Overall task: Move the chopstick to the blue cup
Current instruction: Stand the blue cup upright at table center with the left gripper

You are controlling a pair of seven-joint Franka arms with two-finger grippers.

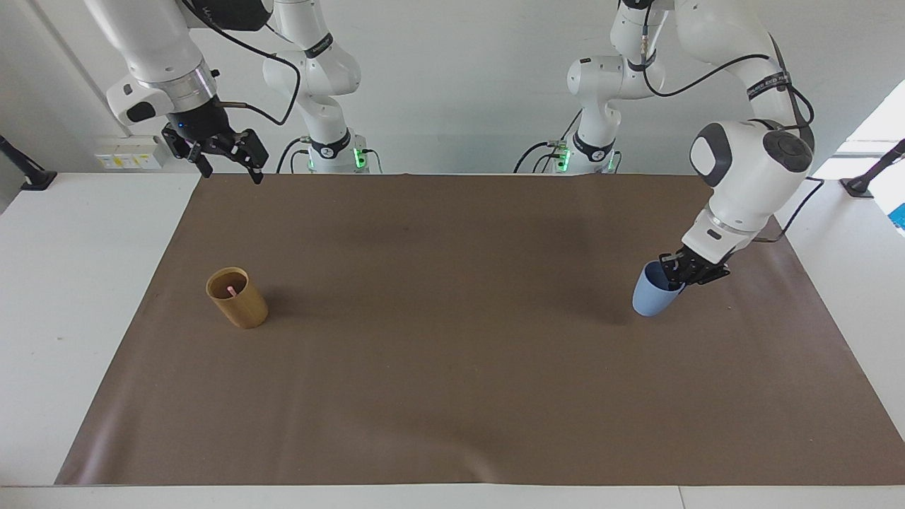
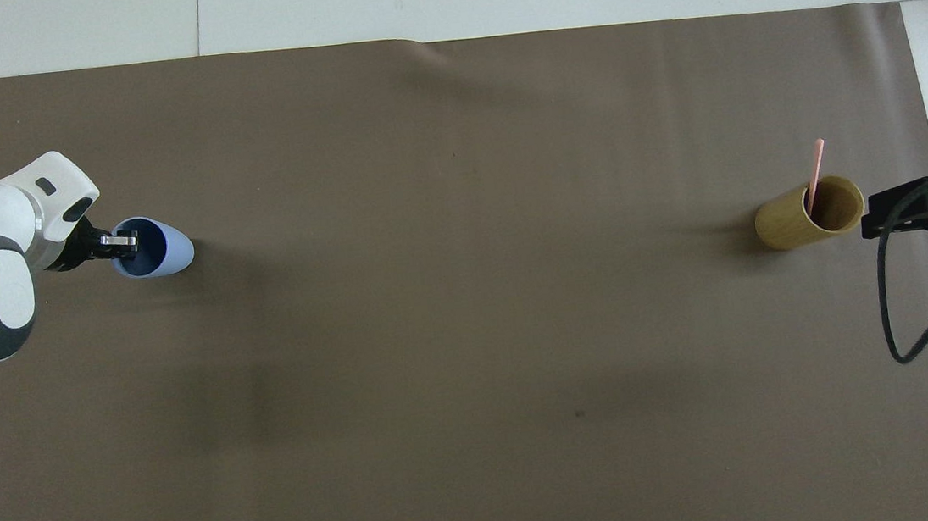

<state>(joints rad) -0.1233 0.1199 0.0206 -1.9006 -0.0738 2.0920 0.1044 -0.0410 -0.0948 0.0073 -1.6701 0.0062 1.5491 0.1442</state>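
Note:
The blue cup hangs tilted just above the mat at the left arm's end, with my left gripper shut on its rim, one finger inside the mouth. A thin pink chopstick leans inside the tan wooden cup, which stands on the mat at the right arm's end. My right gripper waits open, raised over the mat's edge beside the tan cup.
A brown mat covers most of the white table. A black cable loops down from the right arm over the mat's edge.

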